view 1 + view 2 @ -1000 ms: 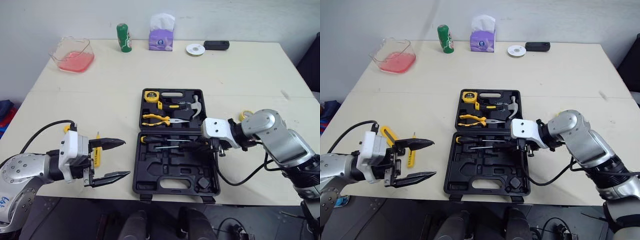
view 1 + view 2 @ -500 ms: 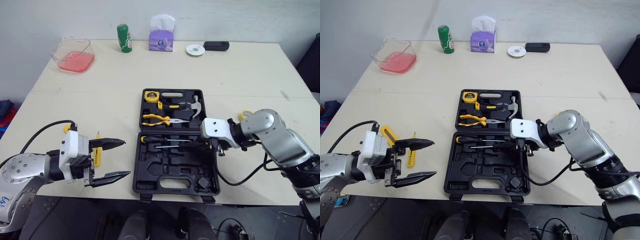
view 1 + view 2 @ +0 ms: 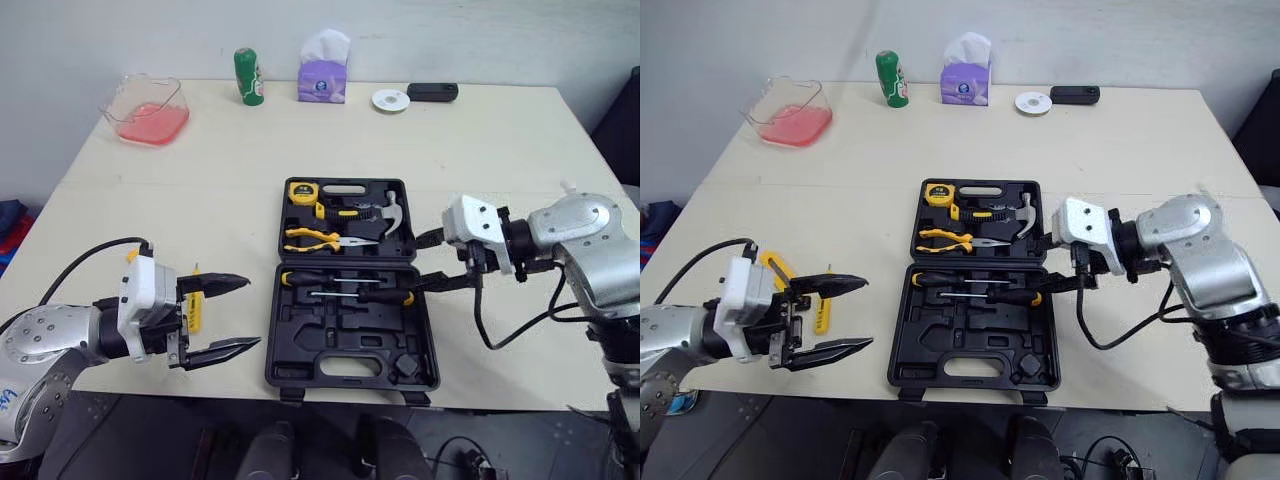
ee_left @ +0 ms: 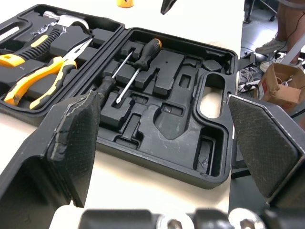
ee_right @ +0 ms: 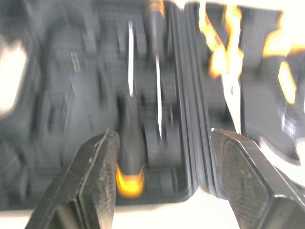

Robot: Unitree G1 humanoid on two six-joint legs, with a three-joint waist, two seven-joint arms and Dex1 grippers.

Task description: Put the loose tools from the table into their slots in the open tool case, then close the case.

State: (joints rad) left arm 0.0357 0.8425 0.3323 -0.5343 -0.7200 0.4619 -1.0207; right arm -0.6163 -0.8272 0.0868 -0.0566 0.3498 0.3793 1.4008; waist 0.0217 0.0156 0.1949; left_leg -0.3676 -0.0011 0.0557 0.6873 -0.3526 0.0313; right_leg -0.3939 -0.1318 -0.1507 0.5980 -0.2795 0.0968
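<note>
Left eye view, and the left tool [image 3: 250,312] hangs wide open just beside the tool case [image 3: 300,345]. A slim yellow hand tool [image 3: 194,312] lies on the tabletop [image 3: 200,190] by it, partly hidden. That looks like the next pickup: best to come over it and close across the handle, not along it. Its long axis runs near-to-far, thin tip aimed at the far edge. At the case's right edge the right tool [image 3: 436,260] is partly open, empty.

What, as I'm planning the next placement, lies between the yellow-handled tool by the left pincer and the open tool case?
Nothing visible: bare table separates the yellow-handled tool from the tool case. The open left pincer points across that gap toward the case.
</note>
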